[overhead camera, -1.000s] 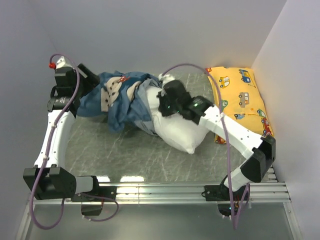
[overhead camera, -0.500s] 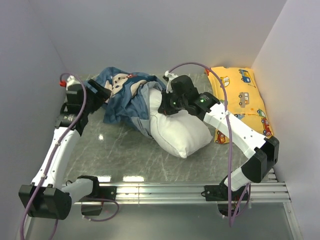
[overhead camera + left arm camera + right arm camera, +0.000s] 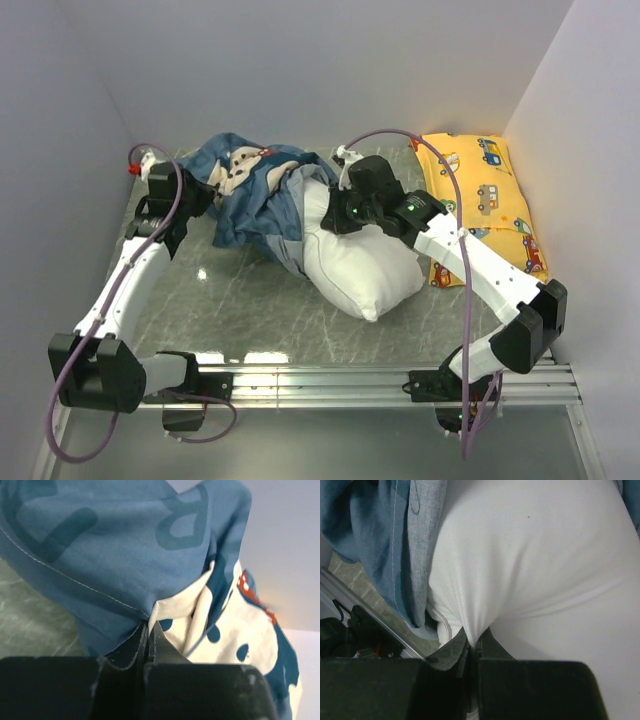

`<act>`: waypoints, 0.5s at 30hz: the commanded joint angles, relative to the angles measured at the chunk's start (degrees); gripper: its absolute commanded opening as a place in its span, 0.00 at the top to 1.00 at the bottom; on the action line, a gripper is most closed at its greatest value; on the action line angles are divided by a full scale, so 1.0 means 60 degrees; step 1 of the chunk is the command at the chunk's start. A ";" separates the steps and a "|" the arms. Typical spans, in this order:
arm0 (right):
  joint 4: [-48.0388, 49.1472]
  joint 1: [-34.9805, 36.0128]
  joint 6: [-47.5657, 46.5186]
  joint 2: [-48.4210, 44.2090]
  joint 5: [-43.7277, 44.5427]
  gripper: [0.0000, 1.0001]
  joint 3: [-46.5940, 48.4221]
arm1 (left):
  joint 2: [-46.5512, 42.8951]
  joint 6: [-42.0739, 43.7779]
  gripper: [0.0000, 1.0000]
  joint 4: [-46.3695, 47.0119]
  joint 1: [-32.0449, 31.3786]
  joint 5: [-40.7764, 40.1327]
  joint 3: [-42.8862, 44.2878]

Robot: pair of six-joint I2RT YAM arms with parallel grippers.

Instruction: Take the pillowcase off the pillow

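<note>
The dark-blue pillowcase (image 3: 250, 190) lies bunched at the back of the table and still covers the far end of the white pillow (image 3: 362, 268). My left gripper (image 3: 203, 196) is at the pillowcase's left edge. In the left wrist view its jaws (image 3: 148, 630) are shut on a fold of the pillowcase (image 3: 115, 545), where blue cloth meets the cream print. My right gripper (image 3: 335, 217) sits on top of the pillow near the pillowcase's mouth. In the right wrist view it (image 3: 475, 641) is shut on a pinch of the pillow's white cloth (image 3: 530, 555), with pillowcase cloth (image 3: 380, 540) hanging to the left.
A yellow car-print pillow (image 3: 480, 200) leans at the back right, close to my right forearm. Grey walls close in the left, back and right sides. A metal rail (image 3: 330, 380) runs along the near edge by the arm bases.
My left gripper moved right toward the bunched cloth and shut on a new fold. The right gripper kept its hold and shifted slightly right with the pillow.
</note>
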 commanded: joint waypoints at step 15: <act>0.0727 -0.1986 0.0679 -0.3073 -0.0838 1.00 -0.0326 | 0.0660 0.1444 1.00 -0.2179 0.3147 -0.4502 0.4885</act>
